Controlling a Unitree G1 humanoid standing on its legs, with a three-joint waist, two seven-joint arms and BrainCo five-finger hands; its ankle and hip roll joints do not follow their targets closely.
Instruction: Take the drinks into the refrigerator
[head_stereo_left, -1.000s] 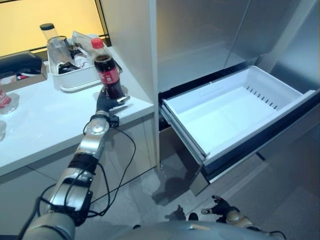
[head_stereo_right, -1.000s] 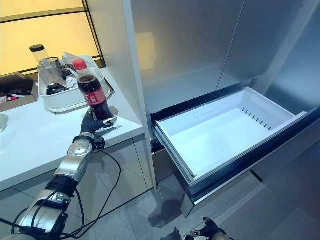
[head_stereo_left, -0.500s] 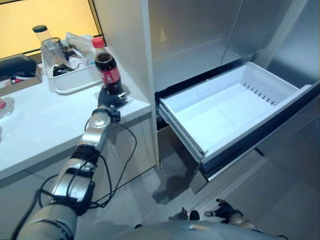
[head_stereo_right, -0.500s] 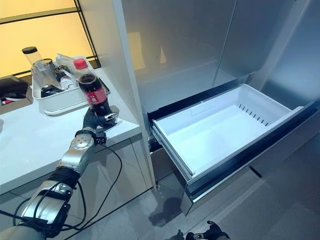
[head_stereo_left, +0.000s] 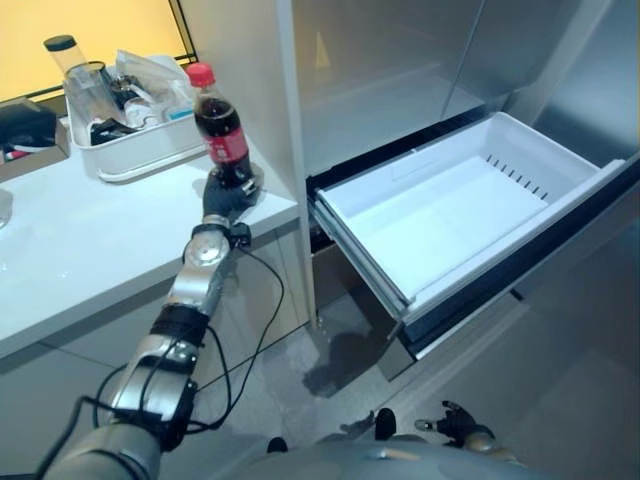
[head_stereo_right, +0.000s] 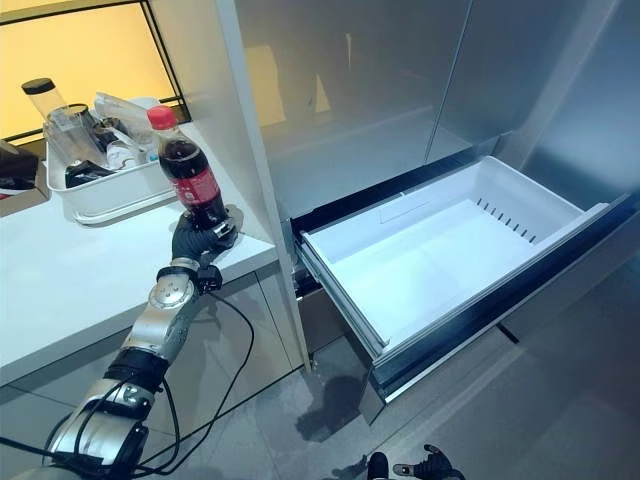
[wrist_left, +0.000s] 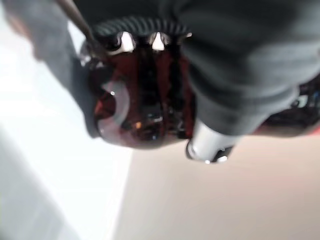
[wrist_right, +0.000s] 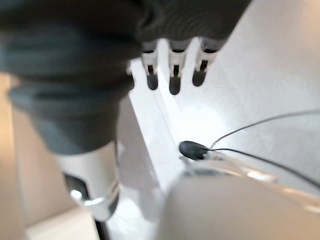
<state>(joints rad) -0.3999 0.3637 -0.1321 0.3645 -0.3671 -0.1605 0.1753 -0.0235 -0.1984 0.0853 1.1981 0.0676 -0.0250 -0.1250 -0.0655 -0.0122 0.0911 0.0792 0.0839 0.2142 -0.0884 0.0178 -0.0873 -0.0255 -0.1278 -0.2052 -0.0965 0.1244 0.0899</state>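
One dark red-capped plastic cola bottle (head_stereo_left: 222, 135) upright, gripped by left hand (head_stereo_left: 225, 196) | open white fridge drawer (head_stereo_left: 460, 215) lies rightward | right hand (head_stereo_left: 456, 422) low, fingers relaxed

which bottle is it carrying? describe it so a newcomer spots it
On the white counter left of the open refrigerator drawer, look at its right corner. There the left hand grips an upright cola bottle: dark drink, red cap and label, unlike the clear containers behind.

White counter (head_stereo_left: 90, 250), grey floor (head_stereo_right: 300, 430), amber-lit window (head_stereo_left: 90, 40)
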